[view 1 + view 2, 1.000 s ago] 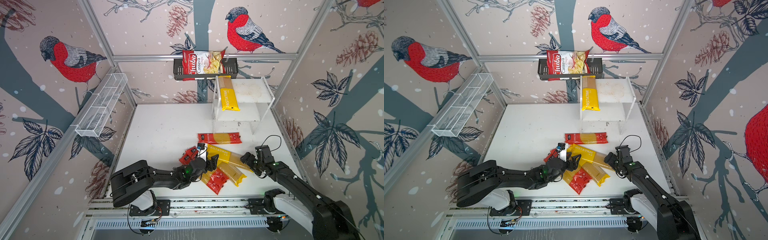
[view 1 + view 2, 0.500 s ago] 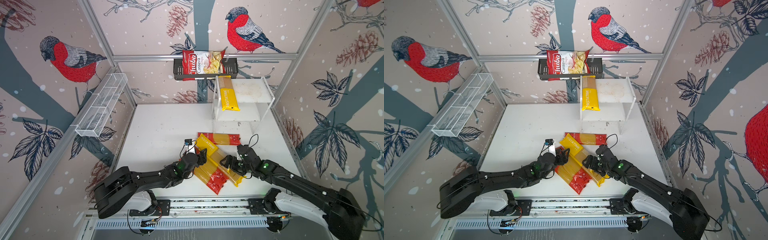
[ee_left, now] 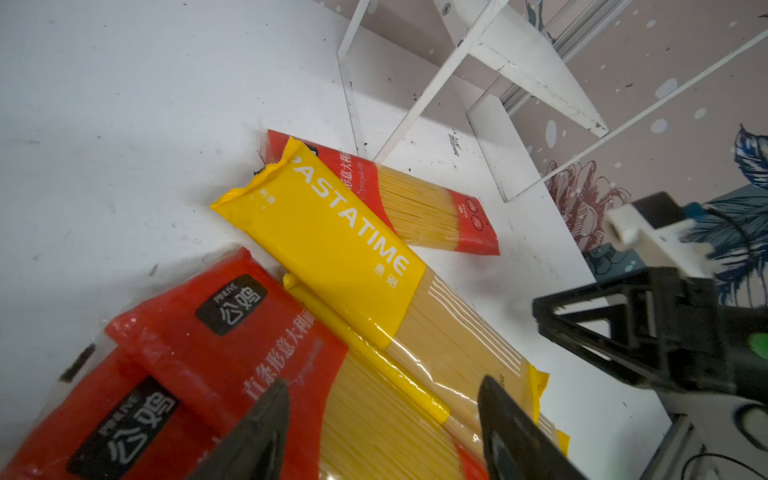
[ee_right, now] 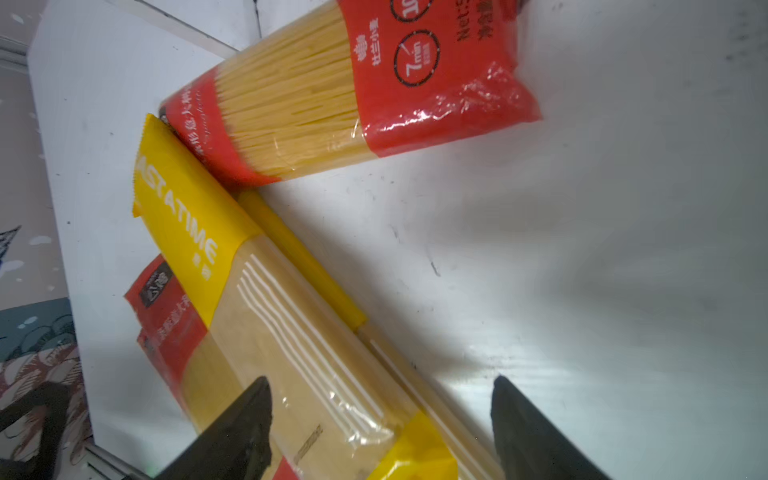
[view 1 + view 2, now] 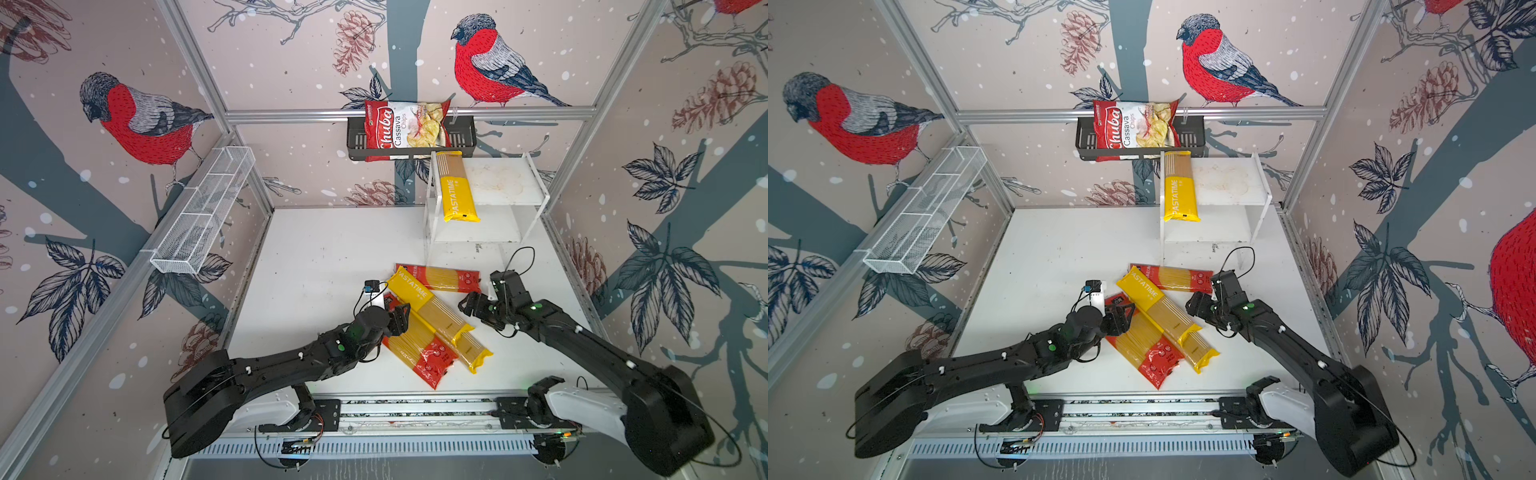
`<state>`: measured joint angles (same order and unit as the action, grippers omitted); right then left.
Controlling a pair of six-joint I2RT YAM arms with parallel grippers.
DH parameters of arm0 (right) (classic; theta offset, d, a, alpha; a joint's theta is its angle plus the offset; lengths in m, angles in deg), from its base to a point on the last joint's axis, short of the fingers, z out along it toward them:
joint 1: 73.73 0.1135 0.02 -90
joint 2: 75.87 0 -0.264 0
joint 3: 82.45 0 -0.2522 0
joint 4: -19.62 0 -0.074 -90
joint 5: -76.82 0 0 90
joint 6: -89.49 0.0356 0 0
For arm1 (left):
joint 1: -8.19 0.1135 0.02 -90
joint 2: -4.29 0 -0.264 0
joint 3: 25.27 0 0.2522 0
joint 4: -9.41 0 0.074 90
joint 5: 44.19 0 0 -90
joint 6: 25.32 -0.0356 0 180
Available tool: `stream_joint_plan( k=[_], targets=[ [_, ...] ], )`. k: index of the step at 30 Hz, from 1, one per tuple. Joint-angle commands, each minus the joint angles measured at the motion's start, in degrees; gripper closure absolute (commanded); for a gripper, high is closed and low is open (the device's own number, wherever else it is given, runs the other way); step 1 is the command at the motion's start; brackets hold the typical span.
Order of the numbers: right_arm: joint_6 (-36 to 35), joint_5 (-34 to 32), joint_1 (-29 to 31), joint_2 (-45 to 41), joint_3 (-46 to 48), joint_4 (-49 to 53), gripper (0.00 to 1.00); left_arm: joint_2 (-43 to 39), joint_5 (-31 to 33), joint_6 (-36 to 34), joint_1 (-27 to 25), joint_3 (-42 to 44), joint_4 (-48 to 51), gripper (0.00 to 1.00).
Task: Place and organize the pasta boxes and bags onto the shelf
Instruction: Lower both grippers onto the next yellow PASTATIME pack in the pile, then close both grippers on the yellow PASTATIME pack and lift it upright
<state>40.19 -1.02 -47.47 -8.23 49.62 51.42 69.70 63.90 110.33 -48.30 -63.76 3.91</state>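
Note:
One yellow pasta pack (image 5: 457,195) lies on the shelf (image 5: 505,183), on its top board's left side, its front end overhanging. On the table is a pile of packs. A yellow PASTATIME pack (image 5: 428,305) lies diagonally on top, over a second yellow pack (image 5: 471,353) and a red pack (image 5: 419,353). Another red pack (image 5: 440,279) lies behind them. My left gripper (image 5: 397,318) is open over the pile's left side, its fingers (image 3: 257,432) straddling the red pack (image 3: 374,419). My right gripper (image 5: 471,305) is open at the pile's right side, the yellow pack's (image 4: 332,395) end between its fingers (image 4: 528,428).
A Chuba chips bag (image 5: 405,129) sits in a black wall basket (image 5: 461,137) just above the shelf. A long white wire basket (image 5: 203,212) hangs on the left wall. Metal frame posts edge the table; the shelf's thin legs (image 3: 415,116) stand close behind the pile.
My right gripper has swung in from the right to the pile and its jaws have narrowed a little. The top yellow pack has turned to lie diagonally. My left gripper shifted slightly away and left.

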Motion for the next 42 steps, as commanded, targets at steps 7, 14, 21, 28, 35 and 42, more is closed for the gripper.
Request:
stream_joint_plan(
  k=[7, 14, 21, 28, 35, 42],
  targets=[
    [-2.9, 10.6, 3.4, 3.1, 2.0, -9.4, 0.21, 5.9, -4.0, 3.9, 0.6, -0.1, -7.6, 0.3],
    [1.0, 18.0, 6.6, 0.3, 3.3, -11.8, 0.26, 8.0, -11.2, 9.0, 5.2, -0.1, -7.0, 0.34],
    [2.5, 24.3, 5.1, 0.2, 2.9, -14.7, 0.31, 6.2, -12.2, 10.9, 7.8, 0.1, -3.8, 0.35],
    [-4.9, 19.9, 0.9, 3.5, 1.0, -10.4, 0.43, 7.1, -19.2, 12.8, 7.9, -0.7, -5.0, 0.36],
    [-7.4, 17.3, 1.1, 7.2, 2.2, -11.2, 0.56, 9.9, -21.7, 16.4, 6.7, 1.1, -11.6, 0.4],
    [-7.0, 18.8, 4.1, 8.6, 2.7, -12.0, 0.56, 14.2, -22.7, 16.0, 6.7, -1.1, -12.2, 0.42]
  ],
)
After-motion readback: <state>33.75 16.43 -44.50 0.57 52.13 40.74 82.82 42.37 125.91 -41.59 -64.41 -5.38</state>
